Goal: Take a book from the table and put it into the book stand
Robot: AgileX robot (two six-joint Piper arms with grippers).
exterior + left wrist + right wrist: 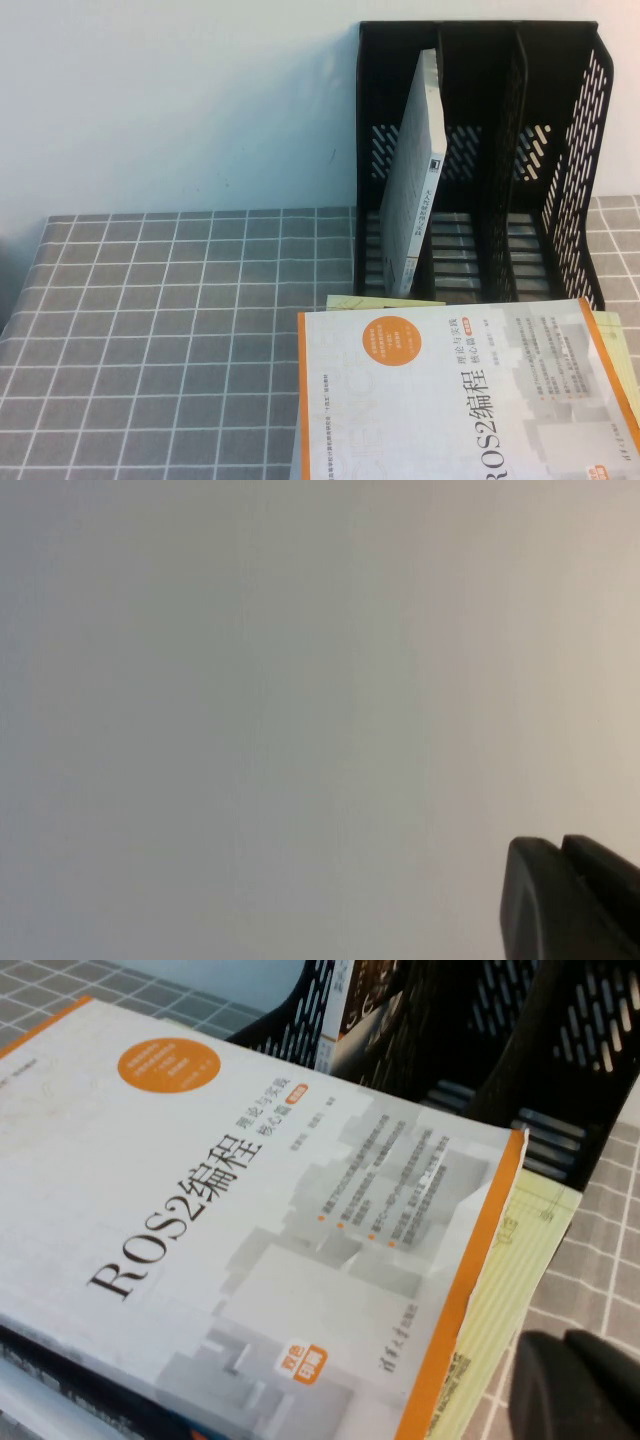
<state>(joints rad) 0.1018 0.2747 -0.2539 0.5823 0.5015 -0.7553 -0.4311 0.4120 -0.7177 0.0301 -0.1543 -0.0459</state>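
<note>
The book [420,170] stands upright in the leftmost slot of the black book stand [575,150], leaning a little, with its white page edges and spine showing. In the right wrist view its dark cover corner [355,1015] shows inside the stand [560,1050]. My right gripper [562,1345] is shut and empty, low over the grey grid table [150,330] beside the book pile. My left gripper [560,852] is shut and empty, facing a bare pale wall. Neither gripper shows in the high view.
A white-grey "ROS2" book [450,400] with an orange edge lies on top of a pile in front of the stand, also in the right wrist view [250,1210]. A yellow-green book [515,1280] lies under it. The stand's middle and right slots hold nothing.
</note>
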